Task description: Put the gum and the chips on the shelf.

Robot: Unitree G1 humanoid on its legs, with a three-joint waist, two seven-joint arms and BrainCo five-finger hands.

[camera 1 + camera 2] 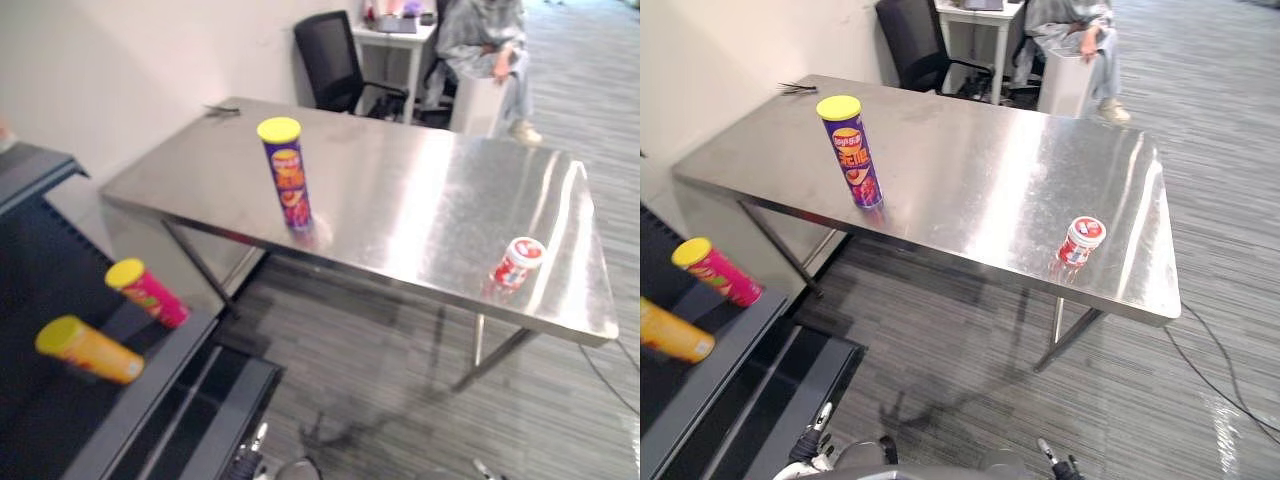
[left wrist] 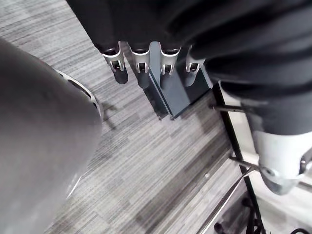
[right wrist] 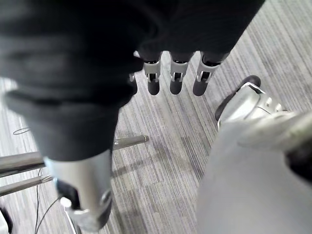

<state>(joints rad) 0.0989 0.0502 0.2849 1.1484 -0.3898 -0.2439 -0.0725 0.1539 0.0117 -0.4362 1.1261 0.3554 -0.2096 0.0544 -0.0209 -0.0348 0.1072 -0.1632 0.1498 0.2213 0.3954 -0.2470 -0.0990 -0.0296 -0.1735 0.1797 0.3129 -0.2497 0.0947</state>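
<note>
Steel desk (image 1: 420,190) across the middle. Dark shelf (image 1: 150,388) off the desk's near left corner, apart from it. Seated person (image 1: 485,40) and black chair (image 1: 330,60) beyond the desk's far edge. Purple chips can (image 1: 287,175) with yellow lid upright on the desk, in its left half. Pink can (image 1: 150,292) and orange can (image 1: 90,350), both yellow-lidded, standing upright on the shelf, off the desk. Left hand (image 2: 141,68) and right hand (image 3: 175,73) short of the desk's near edge, over grey striped floor (image 2: 161,161), fingers straight and released, grasping nothing. Red-and-white gum tub (image 1: 517,262) standing by the desk's near right corner, well apart from the chips can.
</note>
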